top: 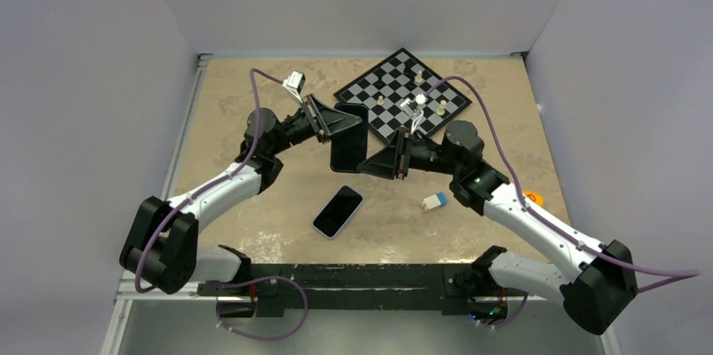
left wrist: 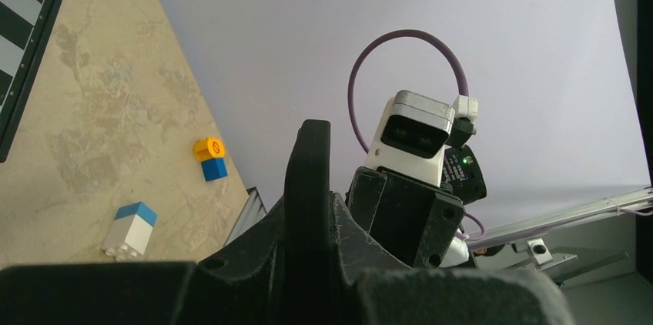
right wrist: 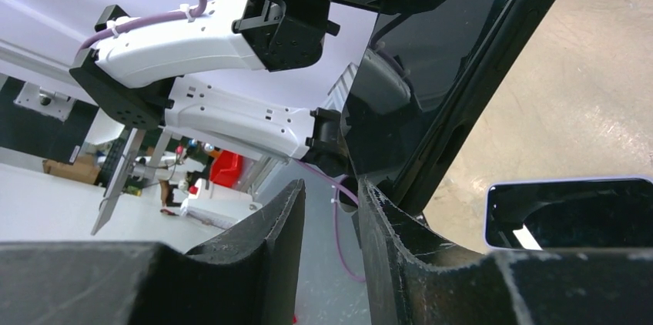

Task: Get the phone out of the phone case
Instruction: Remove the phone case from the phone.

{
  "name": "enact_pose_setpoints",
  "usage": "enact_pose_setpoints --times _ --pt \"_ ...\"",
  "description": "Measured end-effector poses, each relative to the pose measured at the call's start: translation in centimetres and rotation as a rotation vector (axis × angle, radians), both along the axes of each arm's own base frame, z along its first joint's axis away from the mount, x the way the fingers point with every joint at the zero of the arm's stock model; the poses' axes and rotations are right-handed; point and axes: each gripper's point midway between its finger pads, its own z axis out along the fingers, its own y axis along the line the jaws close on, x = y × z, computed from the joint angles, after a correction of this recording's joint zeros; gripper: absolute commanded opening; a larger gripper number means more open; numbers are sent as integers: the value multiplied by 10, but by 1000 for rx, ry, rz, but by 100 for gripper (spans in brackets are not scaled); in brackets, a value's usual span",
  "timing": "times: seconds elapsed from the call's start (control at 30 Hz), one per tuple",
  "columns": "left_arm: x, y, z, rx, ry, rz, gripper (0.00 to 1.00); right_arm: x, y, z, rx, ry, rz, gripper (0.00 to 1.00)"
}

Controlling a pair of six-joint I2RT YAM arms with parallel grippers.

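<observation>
Top external: glossy black phone in its black case [top: 349, 140] is held upright above the tan table [top: 244, 103]. The left gripper [top: 330, 125] pinches its upper edge; the right gripper [top: 388, 157] sits at its lower corner, grip unclear. Another phone, dark-screened and pale-rimmed, lies flat on the near side, long axis diagonal.

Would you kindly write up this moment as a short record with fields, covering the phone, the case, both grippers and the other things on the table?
phone: still in the case; another phone lies flat on the table, dark face up
case: black, held off the table between the two grippers
left gripper: shut on the case's upper edge
right gripper: at the case's lower corner; grip unclear
chessboard: far side, a few pieces standing
white-and-blue block: right of the phone
orange block: near the right edge
</observation>
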Motion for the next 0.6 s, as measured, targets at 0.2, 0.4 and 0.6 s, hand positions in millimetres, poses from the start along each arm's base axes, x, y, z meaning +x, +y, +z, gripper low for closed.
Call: enact_pose_setpoints --times 0.2,0.4,0.6 --pt "0 0 1 -4 -10 0 0 -2 -5 0 -15 -16 -14 38" --pt "-2 0 5 -16 -15 -6 0 -6 -11 0 -33 -28 -30 39" --pt "-2 0 6 -21 -12 -9 0 -5 -11 -3 -41 -17 -33 39"
